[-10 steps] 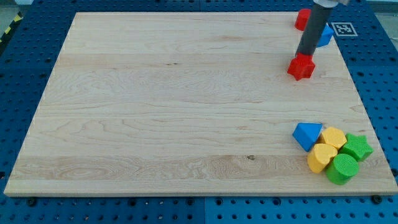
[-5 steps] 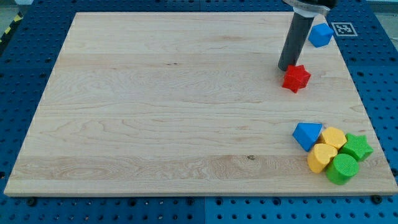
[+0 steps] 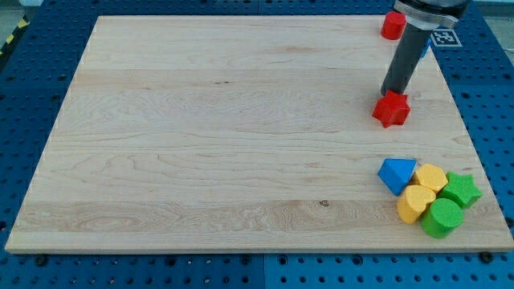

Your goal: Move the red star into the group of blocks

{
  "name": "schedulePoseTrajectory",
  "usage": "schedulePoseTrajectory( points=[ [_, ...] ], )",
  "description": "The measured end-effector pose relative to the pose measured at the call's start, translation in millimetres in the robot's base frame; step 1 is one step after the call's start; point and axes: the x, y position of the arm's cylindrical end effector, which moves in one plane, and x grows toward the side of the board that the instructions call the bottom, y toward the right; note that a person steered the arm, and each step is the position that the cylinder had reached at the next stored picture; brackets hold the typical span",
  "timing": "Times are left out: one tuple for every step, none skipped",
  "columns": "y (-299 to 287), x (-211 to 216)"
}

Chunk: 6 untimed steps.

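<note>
The red star (image 3: 391, 109) lies on the wooden board (image 3: 225, 136) at the view's right, above the middle. My tip (image 3: 389, 93) sits right at the star's upper edge, touching or nearly touching it. The group lies at the view's bottom right: a blue triangle (image 3: 396, 174), a yellow block (image 3: 431, 177), a yellow heart (image 3: 415, 203), a green star (image 3: 461, 189) and a green round block (image 3: 442, 217). The red star is well above the group.
A second red block (image 3: 392, 25) sits at the board's top right edge. A blue block (image 3: 423, 49) is mostly hidden behind the rod. A black-and-white marker tag (image 3: 442, 37) lies at the top right corner.
My tip swung from the star's upper left to directly above it. The red star slid a little down and to the right. The rod now covers the blue block and uncovers the red one.
</note>
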Motion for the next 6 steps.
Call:
schedulePoseTrajectory(
  points=[
    [1.9,21.2],
    [2.0,34.3],
    [-11.7,34.9],
    [-33.3,35.4],
    [-33.3,58.6],
    [-25.2,85.9]
  ],
)
